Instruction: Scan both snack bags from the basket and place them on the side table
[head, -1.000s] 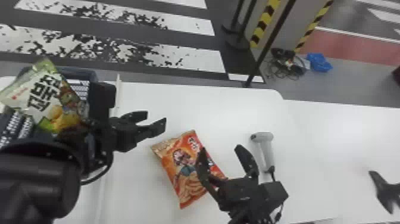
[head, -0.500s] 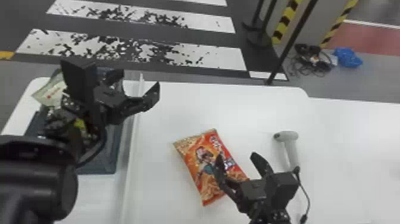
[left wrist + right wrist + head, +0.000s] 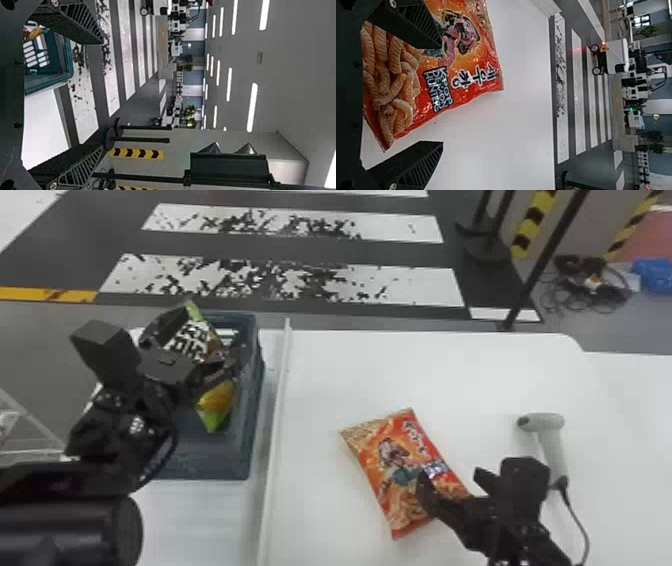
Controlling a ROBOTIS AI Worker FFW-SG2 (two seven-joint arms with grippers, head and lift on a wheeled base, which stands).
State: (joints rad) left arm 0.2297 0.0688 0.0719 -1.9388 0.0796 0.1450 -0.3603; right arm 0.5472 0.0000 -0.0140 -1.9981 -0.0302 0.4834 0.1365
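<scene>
Head view: camera had panned left; left gripper (image 3: 210, 335) had pulled in from past basket's (image 3: 250, 415) right rim to above it, at green bag (image 3: 216, 407). Probably lining up to pick that bag, so it still needed scanning and placing. Whether it touched the bag, couldn't tell. Orange bag (image 3: 390, 470) lay flat on table (image 3: 325, 365), left of scanner (image 3: 552, 445); right gripper (image 3: 452, 475) was at its right near end.

Left wrist view: left gripper spread wide, released, nothing between fingers; basket off to the left.

Right wrist view: right gripper also spread wide, grasping nothing; left finger (image 3: 413, 23) over orange bag, contact unclear, other over bare table.
</scene>
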